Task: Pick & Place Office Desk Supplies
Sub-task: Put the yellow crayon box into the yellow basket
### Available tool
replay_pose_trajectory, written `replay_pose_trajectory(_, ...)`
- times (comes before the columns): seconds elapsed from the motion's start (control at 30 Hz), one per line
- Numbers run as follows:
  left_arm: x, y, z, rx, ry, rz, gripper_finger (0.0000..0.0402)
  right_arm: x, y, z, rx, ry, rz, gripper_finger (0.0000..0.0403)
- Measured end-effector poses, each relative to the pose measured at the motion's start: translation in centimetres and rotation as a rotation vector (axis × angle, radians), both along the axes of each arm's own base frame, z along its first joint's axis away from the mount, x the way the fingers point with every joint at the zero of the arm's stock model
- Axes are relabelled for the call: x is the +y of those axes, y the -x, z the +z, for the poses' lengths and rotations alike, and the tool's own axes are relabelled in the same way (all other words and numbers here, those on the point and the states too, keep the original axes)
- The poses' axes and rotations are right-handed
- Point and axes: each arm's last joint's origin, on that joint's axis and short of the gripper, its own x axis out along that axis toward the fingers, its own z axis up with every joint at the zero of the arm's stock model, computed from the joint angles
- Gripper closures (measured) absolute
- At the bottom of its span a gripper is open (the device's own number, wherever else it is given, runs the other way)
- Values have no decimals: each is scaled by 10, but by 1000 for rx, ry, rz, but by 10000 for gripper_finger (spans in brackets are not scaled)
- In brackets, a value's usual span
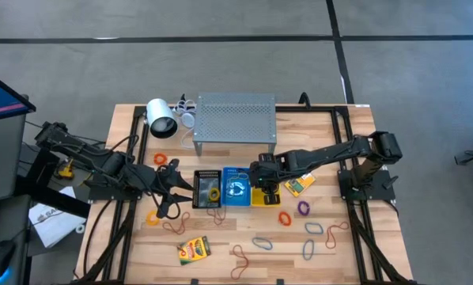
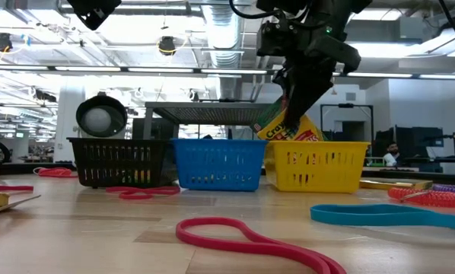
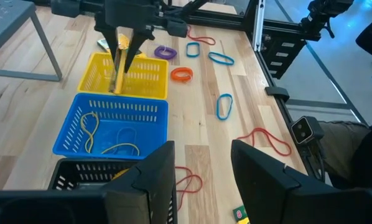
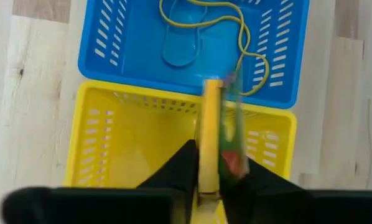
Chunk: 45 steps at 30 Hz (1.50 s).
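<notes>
My right gripper [image 1: 265,184] hangs over the yellow basket [image 1: 259,199] and is shut on a yellow-and-green crayon box [image 2: 282,128]. The box's lower end dips inside the basket. A blue basket [image 1: 236,188] with yellow bands and a black basket [image 1: 207,188] stand in a row beside it. My left gripper [image 3: 201,180] is open near the black basket, over bare wood, holding nothing. A second crayon box [image 1: 194,249] lies flat near the front edge and a third [image 1: 300,184] lies right of the yellow basket. Rubber bands [image 1: 285,217] are scattered on the table. My right gripper pinches the crayon box near its upper end [image 4: 212,158] between its two fingers [image 4: 181,165], one on each broad face. It comes from above, pointing down. The box hangs tilted below the fingers, its lower end [image 3: 116,84] inside the yellow basket; whether it touches the floor is hidden.
A grey perforated shelf [image 1: 235,117] stands behind the baskets, with a white cylinder [image 1: 161,119] to its left. Loose bands lie in front: red [image 2: 250,237], blue [image 2: 387,215], orange [image 3: 181,74], purple [image 3: 164,52]. Open wood lies near the front edge.
</notes>
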Motion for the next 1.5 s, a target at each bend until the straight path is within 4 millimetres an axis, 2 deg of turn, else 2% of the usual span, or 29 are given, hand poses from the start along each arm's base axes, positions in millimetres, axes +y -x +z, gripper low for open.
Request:
replay_pose_trajectory(0.1,0,0,0,0,0,0,247,0,0,0,0,2,0,387)
replay_pose_trajectory(0.3,0,0,0,0,0,0,247,0,-1,0,-8,2,-1,364)
replay_pose_trajectory(0.4,0,0,0,0,0,0,247,0,-3,1,-30,3,-2,372)
replay_pose_trajectory(0.5,0,0,0,0,0,0,247,1,-2,6,-53,3,6,389)
replay_pose_trajectory(0.77,0,0,0,3,-1,0,247,0,8,24,-93,-3,-8,376)
replay_pose_trajectory(0.97,0,0,0,3,-1,0,247,7,22,43,-156,15,6,389)
replay_pose_trajectory(1.13,0,0,0,4,-1,0,247,6,43,47,-282,-8,-8,388)
replay_pose_trajectory(1.33,0,0,0,3,0,0,247,2,72,44,-492,-57,-37,386)
replay_pose_trajectory(1.5,0,0,0,1,1,0,247,2,86,26,-592,-72,-47,385)
